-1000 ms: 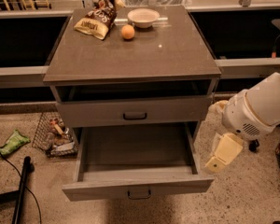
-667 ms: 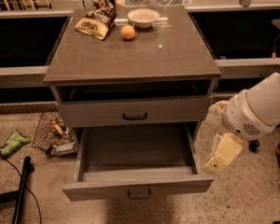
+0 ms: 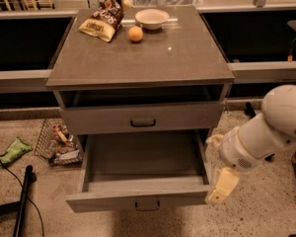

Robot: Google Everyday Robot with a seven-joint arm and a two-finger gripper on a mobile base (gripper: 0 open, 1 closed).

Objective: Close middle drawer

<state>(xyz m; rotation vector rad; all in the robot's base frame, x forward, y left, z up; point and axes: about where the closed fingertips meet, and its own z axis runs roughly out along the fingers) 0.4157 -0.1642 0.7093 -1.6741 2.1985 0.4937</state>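
- Camera view: the cabinet [image 3: 138, 63] stands in the middle of the picture, seen from the front and somewhat from above.
- The middle drawer [image 3: 113, 200] is pulled far out toward the camera. Its bare grey inside lies open to view, and its flat front is the part nearest the camera, with a small dark loop handle [image 3: 147, 205] at its centre.
- Above it the top drawer [image 3: 103, 118] sits just under the tabletop with its front nearly flush. A dark gap shows between that front and the tabletop.
- The lowest drawer is hidden under the open one.
- The arm [image 3: 266, 127] comes in from the right edge as a thick white rounded limb. It slopes down and to the left toward the cabinet's right side.
- The gripper [image 3: 222, 186] hangs at the arm's lower end, a cream-coloured piece pointing downward and tilted slightly left. It is just beside the right front corner of the middle drawer, at the end of the drawer front.
- Whether it touches that corner cannot be told.
- The gripper is fully open and has hold of nothing.
- At the back of the tabletop lie a snack bag [image 3: 104, 19], an orange [image 3: 135, 33] and a pale bowl [image 3: 152, 19], close together.
- On the floor left of the cabinet stand a wire basket [image 3: 56, 142] of packets and a green packet [image 3: 14, 149].
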